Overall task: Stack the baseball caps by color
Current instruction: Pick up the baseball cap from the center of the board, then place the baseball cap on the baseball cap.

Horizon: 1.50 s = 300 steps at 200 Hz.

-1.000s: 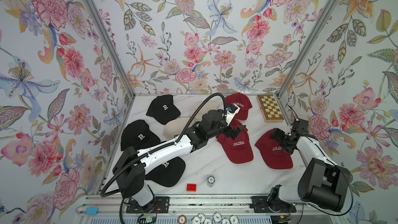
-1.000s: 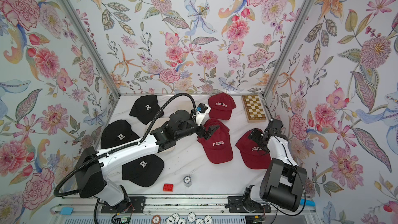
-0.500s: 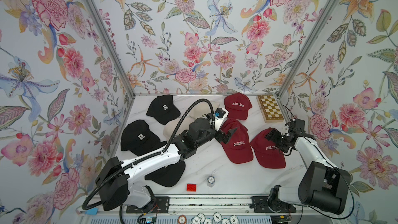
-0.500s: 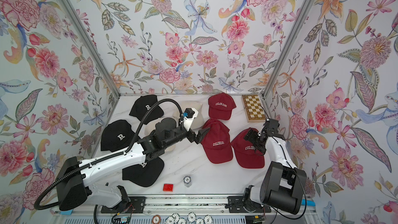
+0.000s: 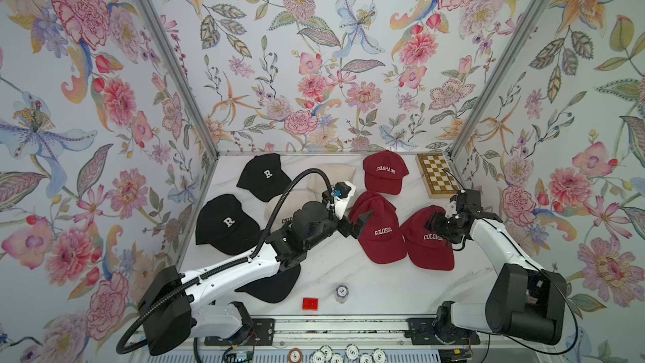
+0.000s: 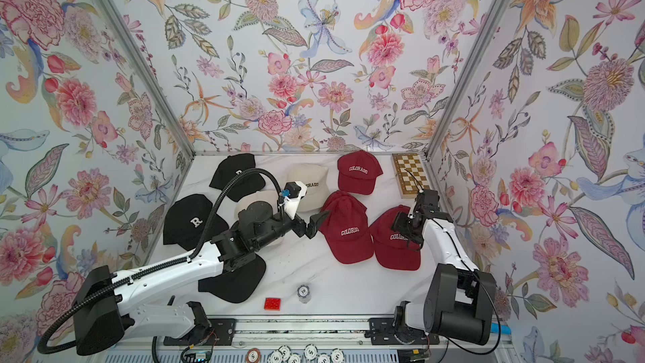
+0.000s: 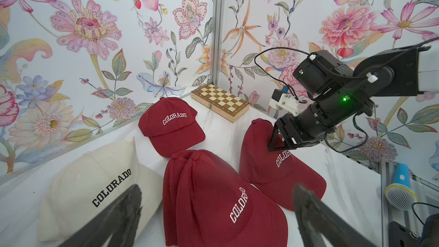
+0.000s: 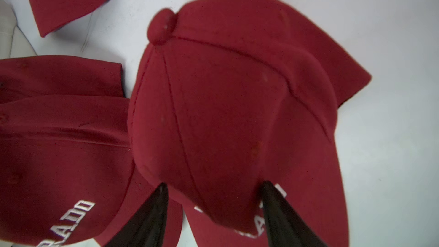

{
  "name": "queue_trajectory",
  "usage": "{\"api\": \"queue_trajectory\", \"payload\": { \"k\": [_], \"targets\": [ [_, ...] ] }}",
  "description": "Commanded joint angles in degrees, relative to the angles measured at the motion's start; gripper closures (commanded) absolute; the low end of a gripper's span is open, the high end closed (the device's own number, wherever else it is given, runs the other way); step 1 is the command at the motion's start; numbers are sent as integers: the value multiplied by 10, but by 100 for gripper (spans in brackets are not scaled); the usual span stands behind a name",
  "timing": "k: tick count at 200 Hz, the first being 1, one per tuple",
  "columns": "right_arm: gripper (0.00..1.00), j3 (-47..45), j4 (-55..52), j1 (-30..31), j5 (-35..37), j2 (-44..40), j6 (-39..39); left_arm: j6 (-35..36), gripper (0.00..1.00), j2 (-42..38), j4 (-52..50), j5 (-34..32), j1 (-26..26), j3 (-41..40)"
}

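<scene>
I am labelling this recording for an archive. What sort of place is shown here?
Most likely a robot test booth, not a home: floral panels enclose a marble-look table, and two robot arms sit on a rail at its front edge.

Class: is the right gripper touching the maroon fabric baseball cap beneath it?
Touching. Right wrist view: the right gripper presses both fingertips into the maroon fabric baseball cap.

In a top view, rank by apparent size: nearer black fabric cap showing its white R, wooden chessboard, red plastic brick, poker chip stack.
1. Black fabric cap with white R
2. Wooden chessboard
3. Red plastic brick and poker chip stack look alike; unranked.
</scene>
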Motion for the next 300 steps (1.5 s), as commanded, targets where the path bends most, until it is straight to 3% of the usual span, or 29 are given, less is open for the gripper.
{"api": "queue_trajectory", "payload": {
  "k": [1,55,84,147,208,260,300],
  "targets": [
    [46,8,-18,7,27,12,-5,-9,0,-17,10,-18,-3,-13],
    [69,8,-23,10,50,18,-11,-7,0,-27,3,-23,-4,-17],
    [87,8,-25,11,58,20,-15,-6,0,-29,1,-25,-4,-17],
    [96,21,-40,11,72,9,-15,-6,0,-29,-3,-26,-4,-15],
    [99,108,-103,27,109,-34,-24,-1,0,-24,-10,-25,-4,-1],
    [100,178,-145,59,69,-61,-48,-2,0,-42,-19,-35,-4,-9],
    [100,214,-165,119,42,-86,-88,1,0,-66,-33,-50,-4,-18]
  ]
}}
